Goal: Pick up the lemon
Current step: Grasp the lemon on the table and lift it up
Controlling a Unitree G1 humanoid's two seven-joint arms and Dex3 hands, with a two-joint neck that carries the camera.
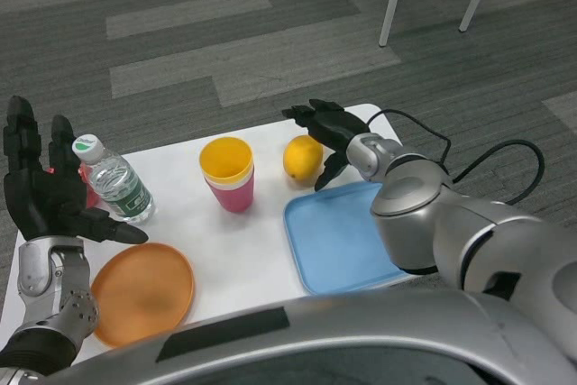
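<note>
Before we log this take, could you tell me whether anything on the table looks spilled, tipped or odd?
Nothing stands out. The bottle and stacked cups stand upright, the orange plate and blue tray lie flat, and the lemon rests intact beside the right hand. No spill shows.

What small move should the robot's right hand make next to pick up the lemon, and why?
Probably close the right hand around the lemon: its fingers are spread right beside the fruit, seemingly not yet gripping it, and the lemon sits on the table.
</note>
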